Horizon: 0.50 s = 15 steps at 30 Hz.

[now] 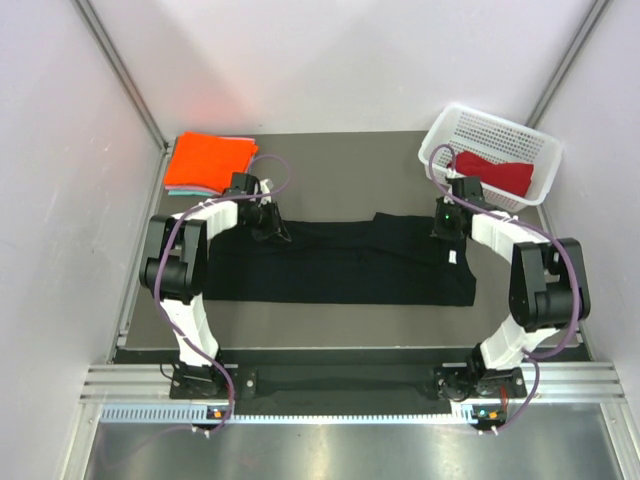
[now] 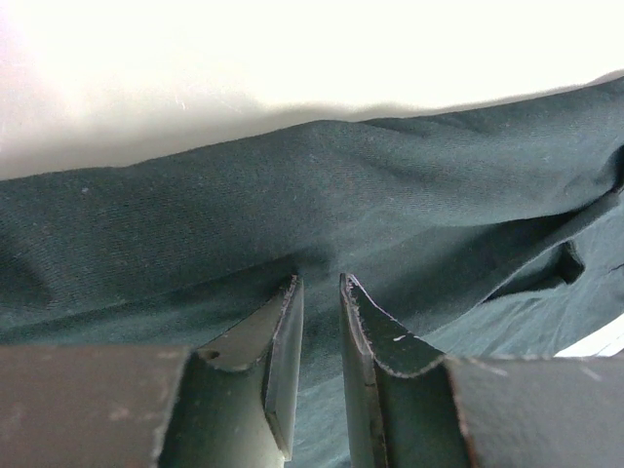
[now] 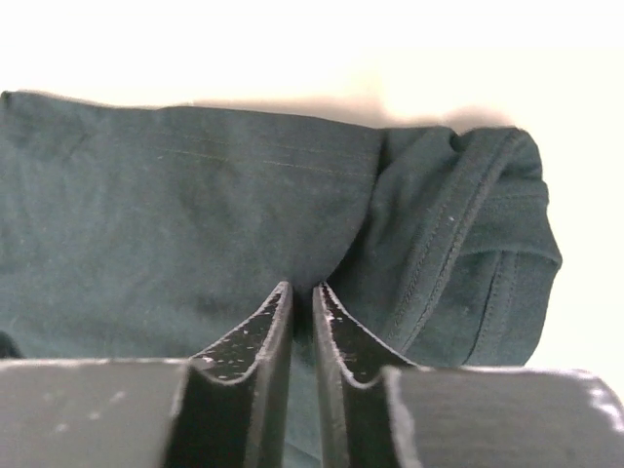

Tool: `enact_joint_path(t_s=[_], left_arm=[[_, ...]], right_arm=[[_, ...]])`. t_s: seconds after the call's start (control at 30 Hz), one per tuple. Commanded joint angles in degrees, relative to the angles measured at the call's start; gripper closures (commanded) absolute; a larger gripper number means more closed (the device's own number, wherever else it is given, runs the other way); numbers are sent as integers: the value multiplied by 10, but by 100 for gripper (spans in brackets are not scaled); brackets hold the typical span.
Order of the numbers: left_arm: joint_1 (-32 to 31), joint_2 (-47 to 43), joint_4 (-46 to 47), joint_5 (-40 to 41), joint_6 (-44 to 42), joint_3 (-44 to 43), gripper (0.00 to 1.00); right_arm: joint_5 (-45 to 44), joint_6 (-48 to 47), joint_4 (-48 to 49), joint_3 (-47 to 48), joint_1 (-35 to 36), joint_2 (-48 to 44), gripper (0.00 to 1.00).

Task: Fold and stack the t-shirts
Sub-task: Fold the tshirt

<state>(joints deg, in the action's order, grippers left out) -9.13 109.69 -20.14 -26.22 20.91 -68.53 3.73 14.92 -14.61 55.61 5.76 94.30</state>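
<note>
The large black t-shirt point(image 1: 340, 265) lies as a long band across the middle of the table. My left gripper point(image 1: 268, 226) is over its back left part and my right gripper point(image 1: 447, 224) is at its far right edge. In the left wrist view the gripper point(image 2: 320, 283) is part open over the black cloth point(image 2: 341, 185). In the right wrist view the gripper point(image 3: 302, 288) pinches the black cloth point(image 3: 195, 195) beside a stitched hem. The orange t-shirt point(image 1: 208, 160) lies folded at the back left on the pale teal one point(image 1: 178, 189). The dark red t-shirt point(image 1: 497, 171) lies in the basket.
The white mesh basket point(image 1: 440, 140) stands at the back right, close behind my right arm. Pale walls close in the left, back and right sides. A metal rail runs along the table's near edge.
</note>
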Motion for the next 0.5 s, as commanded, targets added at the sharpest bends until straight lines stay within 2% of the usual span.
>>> enact_joint_path(t_s=[0.0,0.17,0.23,0.47], left_arm=[[-3,7,12,10,-9,-10,73],[-4,14,16,10,-6,-9,73],[-4,13,17,13,-6,-8,73],[-5,5,16,11,-3,-9,73]], right_arm=[[26,-14,29,11,-6,-28,87],[46,-33,42,-20,0,-90,86],[58,-39,45,-41,3,-104,89],[80,-35,88,-138,8,-166,89]])
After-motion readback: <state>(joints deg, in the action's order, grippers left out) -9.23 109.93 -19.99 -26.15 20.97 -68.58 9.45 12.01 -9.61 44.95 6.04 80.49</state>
